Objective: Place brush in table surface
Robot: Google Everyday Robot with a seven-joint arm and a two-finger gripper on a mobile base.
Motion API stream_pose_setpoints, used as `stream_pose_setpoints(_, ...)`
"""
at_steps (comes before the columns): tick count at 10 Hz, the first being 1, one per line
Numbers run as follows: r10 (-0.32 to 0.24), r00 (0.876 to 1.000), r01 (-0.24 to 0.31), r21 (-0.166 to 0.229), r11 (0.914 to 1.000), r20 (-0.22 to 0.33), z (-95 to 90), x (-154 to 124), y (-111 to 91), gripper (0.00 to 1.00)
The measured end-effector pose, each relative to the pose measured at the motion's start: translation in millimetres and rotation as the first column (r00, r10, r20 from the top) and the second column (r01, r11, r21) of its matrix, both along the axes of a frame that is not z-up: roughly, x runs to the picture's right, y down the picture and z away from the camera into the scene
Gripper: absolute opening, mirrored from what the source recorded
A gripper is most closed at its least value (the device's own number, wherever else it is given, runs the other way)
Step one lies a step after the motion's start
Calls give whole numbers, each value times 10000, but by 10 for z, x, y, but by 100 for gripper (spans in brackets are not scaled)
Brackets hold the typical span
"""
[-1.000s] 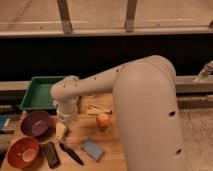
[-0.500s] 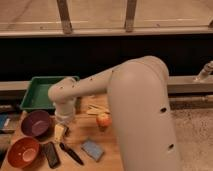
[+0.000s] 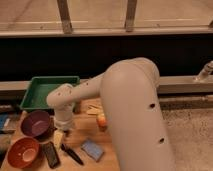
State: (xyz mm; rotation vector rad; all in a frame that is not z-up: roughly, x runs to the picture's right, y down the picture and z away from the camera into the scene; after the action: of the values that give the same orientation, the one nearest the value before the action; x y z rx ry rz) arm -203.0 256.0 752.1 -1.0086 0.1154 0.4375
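Observation:
The small black brush (image 3: pixel 73 154) lies flat on the light brown wooden table surface (image 3: pixel 82 131), between a flat black block (image 3: pixel 50 154) and a blue sponge (image 3: pixel 92 149). My gripper (image 3: pixel 59 138) hangs from the pale arm just above and to the left of the brush's handle end, close over the tabletop. Nothing shows in the gripper.
A green tray (image 3: pixel 49 91) stands at the back left. A purple bowl (image 3: pixel 34 123) and a reddish-brown bowl (image 3: pixel 21 152) sit at the left. An orange fruit (image 3: pixel 101 120) and pale wooden pieces (image 3: pixel 94 109) lie by the arm. My arm's large body fills the right.
My arm has swung a little, its bulk shifting toward the middle of the view. The gripper stays low near the brush. The brush has not moved.

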Motion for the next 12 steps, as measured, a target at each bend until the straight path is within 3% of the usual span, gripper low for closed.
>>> stream_pose_setpoints(8,921,9954,-928,-215,9955,-280,111,-48,339,76)
stream_pose_setpoints(10,940,9952,-946,-180,9954,-287,109,-40,325,76)
stream_pose_setpoints(11,957,9950,-962,-178,9952,-281,107,-33,316,72)
stream_pose_setpoints(12,940,9952,-946,-185,9953,-282,104,-27,313,62)
